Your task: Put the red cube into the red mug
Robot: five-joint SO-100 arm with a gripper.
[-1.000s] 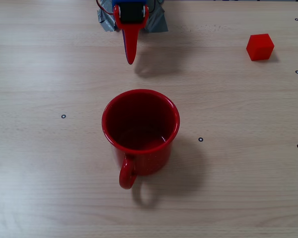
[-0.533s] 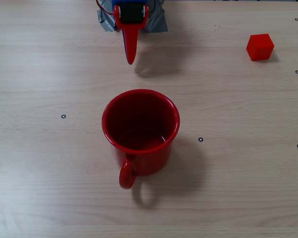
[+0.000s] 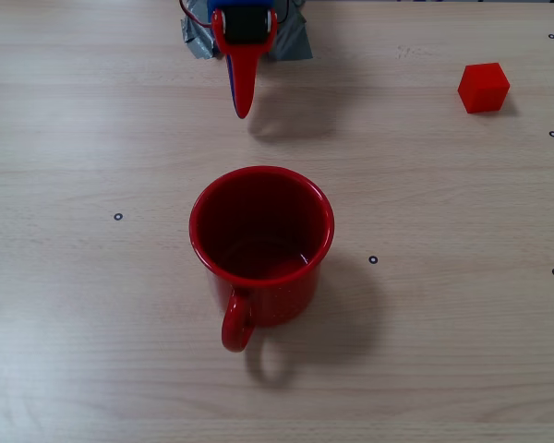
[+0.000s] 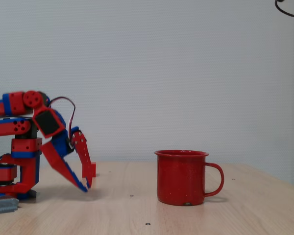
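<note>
Overhead red cube [image 3: 483, 88] far from claw [image 3: 243, 109], side view overlapping

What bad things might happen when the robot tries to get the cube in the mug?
The red cube sits far to the right of the gripper in the top view, so a long reach could nudge it away. The red mug stands in the middle, so a low swing might knock it.

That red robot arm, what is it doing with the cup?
Nothing yet. The gripper hangs low over the table near the arm's base, holding nothing. The red mug stands upright and empty in the middle. The red cube still sits on the table, far off to the right in the overhead view, waiting to be picked up.
</note>
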